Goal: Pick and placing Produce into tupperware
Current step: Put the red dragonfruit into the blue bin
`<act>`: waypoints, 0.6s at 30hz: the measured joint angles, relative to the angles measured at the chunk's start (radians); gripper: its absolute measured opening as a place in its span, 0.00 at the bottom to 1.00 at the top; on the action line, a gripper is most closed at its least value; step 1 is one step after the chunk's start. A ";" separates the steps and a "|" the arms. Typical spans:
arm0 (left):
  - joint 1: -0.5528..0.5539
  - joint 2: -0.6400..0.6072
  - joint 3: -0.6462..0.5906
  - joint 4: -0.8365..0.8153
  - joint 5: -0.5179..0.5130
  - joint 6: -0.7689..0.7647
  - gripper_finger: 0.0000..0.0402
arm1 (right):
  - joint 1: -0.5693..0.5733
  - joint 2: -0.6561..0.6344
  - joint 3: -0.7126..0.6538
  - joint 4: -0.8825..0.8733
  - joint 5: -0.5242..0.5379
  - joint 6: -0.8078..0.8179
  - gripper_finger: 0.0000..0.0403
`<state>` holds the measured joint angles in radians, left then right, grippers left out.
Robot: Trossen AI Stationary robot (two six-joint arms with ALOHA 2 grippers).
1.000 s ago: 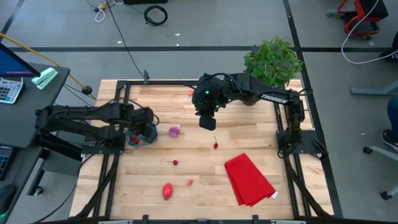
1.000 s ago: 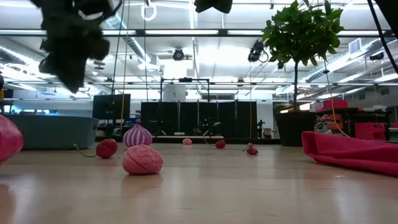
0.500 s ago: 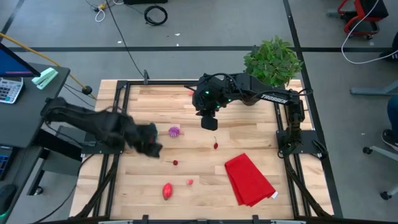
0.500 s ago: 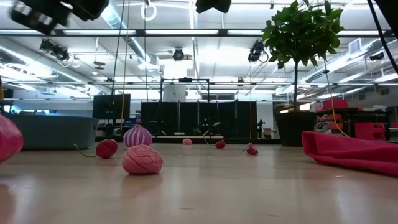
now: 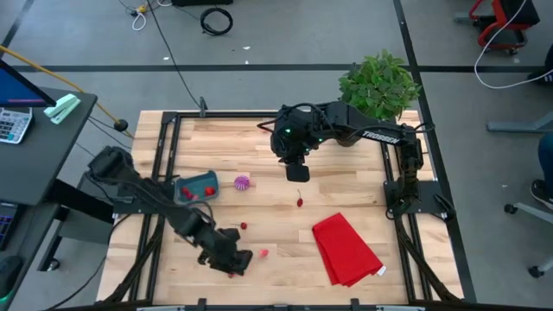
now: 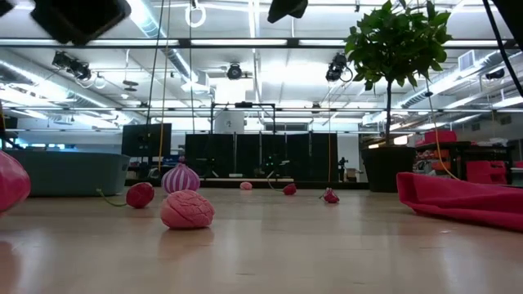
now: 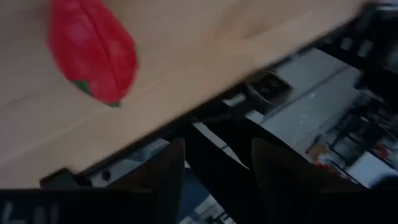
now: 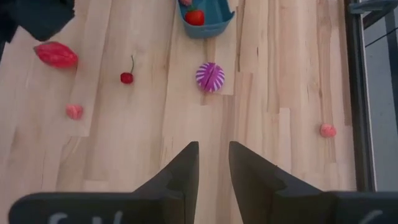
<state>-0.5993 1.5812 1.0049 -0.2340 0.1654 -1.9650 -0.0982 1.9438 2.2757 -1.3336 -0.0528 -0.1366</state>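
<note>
My left gripper (image 5: 235,259) hangs low over the front part of the table (image 5: 285,233), right above the large red oval fruit (image 7: 93,50); my wrist camera shows its two fingers (image 7: 165,171) parted with a clear gap and nothing between them. The blue container (image 5: 198,187) sits near the table's left edge with red pieces inside, and the purple-and-white round piece (image 5: 242,182) lies just beside it. A small cherry with a stem (image 5: 244,226) rests between that piece and my left gripper, and a pink lumpy fruit (image 5: 263,253) lies close to the gripper. My right gripper (image 5: 297,172) hovers over the middle of the table, its fingers (image 8: 180,174) a narrow slit apart and empty; another cherry (image 5: 300,202) lies near it. A red folded cloth (image 5: 346,249) lies at the front right, a potted plant (image 5: 378,84) at the back corner.
</note>
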 joint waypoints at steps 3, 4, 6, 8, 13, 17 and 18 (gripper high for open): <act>-0.006 0.052 -0.001 0.033 0.006 -0.014 0.48 | 0.000 0.000 0.000 -0.003 0.000 -0.007 0.24; -0.007 0.058 -0.001 0.026 0.008 -0.014 0.48 | 0.000 0.000 0.000 -0.006 0.000 -0.007 0.24; -0.006 0.061 -0.001 0.035 0.012 -0.015 0.47 | 0.000 0.000 0.000 -0.006 0.000 -0.007 0.23; -0.006 0.059 0.000 0.021 0.012 -0.015 0.47 | 0.000 0.000 0.000 -0.006 0.000 -0.007 0.23; -0.010 0.059 0.000 -0.030 0.046 -0.040 0.47 | 0.000 0.000 0.000 -0.007 0.000 -0.006 0.24; -0.016 0.058 -0.001 -0.133 0.106 -0.040 0.47 | 0.000 0.000 0.000 -0.004 0.000 -0.006 0.23; -0.017 0.058 -0.001 -0.145 0.107 -0.040 0.47 | 0.000 0.000 0.000 -0.001 0.000 -0.006 0.23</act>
<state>-0.6163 1.6394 1.0042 -0.3792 0.2720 -2.0047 -0.0982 1.9438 2.2757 -1.3351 -0.0528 -0.1425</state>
